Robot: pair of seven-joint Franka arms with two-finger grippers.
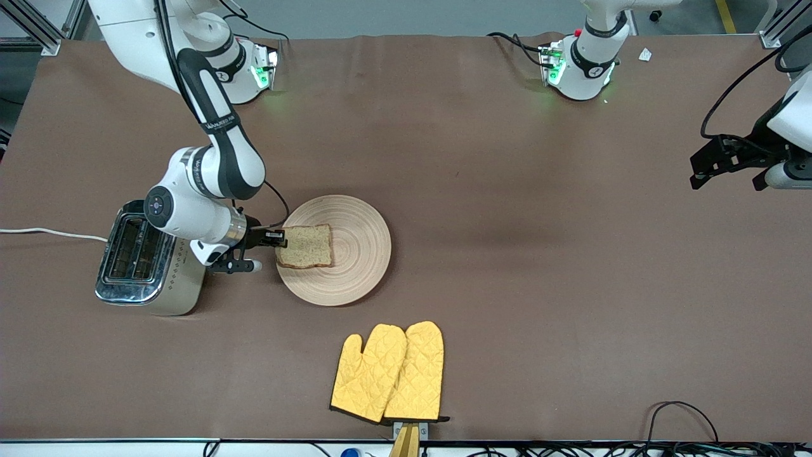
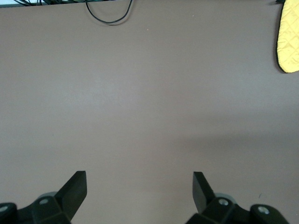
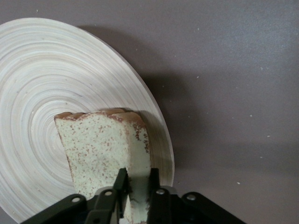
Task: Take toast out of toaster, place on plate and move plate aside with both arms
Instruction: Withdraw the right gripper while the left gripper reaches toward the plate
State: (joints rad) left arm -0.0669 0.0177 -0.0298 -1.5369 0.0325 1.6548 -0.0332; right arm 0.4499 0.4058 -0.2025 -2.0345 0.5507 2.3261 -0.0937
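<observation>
The toast is a speckled brown slice lying over the plate, at the plate's side toward the toaster. My right gripper is shut on the toast's edge, low over the plate's rim. In the right wrist view the fingers clamp the slice above the ringed plate. My left gripper is open and empty, up in the air over the left arm's end of the table, and moves slowly. In the left wrist view its gripper shows only bare table between the fingers.
A silver toaster stands beside the plate toward the right arm's end. Two yellow oven mitts lie nearer the front camera than the plate; one mitt's edge shows in the left wrist view. Cables lie along the front edge.
</observation>
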